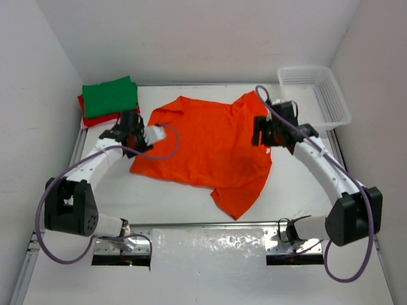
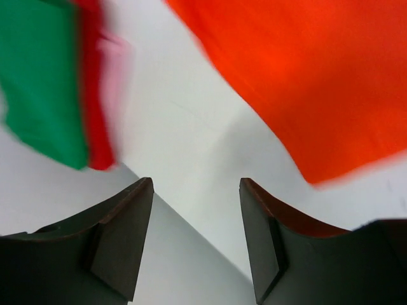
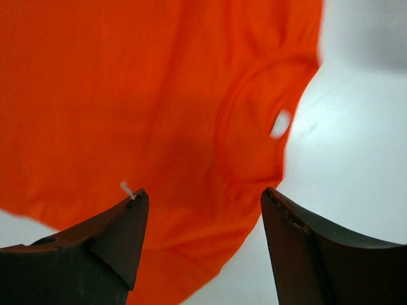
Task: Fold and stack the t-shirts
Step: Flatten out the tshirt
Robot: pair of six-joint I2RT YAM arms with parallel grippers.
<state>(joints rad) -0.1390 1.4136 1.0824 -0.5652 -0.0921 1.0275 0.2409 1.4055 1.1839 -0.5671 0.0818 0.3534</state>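
Observation:
The orange t-shirt (image 1: 210,149) lies spread out and crumpled in the middle of the table, and it also fills the right wrist view (image 3: 127,95). At the back left is a folded stack: the green t-shirt (image 1: 111,95) on top, the red t-shirt (image 1: 94,119) under it, and a pink edge (image 2: 117,76) showing below. My left gripper (image 1: 129,121) (image 2: 196,190) is open over bare table between the stack and the orange shirt's left edge. My right gripper (image 1: 262,135) (image 3: 203,197) is open above the shirt's right edge, holding nothing.
A white mesh basket (image 1: 337,101) stands at the back right corner. White walls close in the table at the left, back and right. The arm bases sit at the near edge.

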